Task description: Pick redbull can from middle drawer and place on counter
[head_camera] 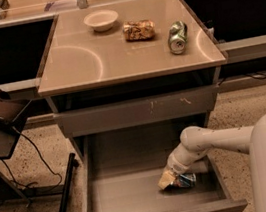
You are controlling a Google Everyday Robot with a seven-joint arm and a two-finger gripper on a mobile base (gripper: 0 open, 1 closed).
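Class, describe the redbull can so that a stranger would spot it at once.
Under the beige counter, look into the open middle drawer. At its right side, by the gripper, lies the redbull can: blue-and-silver, unlike the green-and-silver can up on the counter.

Glossy beige counter (80, 61), grey middle drawer (128, 197)
Tan gripper (168, 179) in the drawer, at the blue-and-silver redbull can (185, 181); green-and-silver can (177, 37) above.

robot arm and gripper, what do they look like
The arm is made of smooth, rounded cream-white tube segments, narrowing toward the wrist; no cables show. The small tan-yellow gripper sits low in the wide shallow grey middle drawer, at the slim blue-and-silver redbull can.
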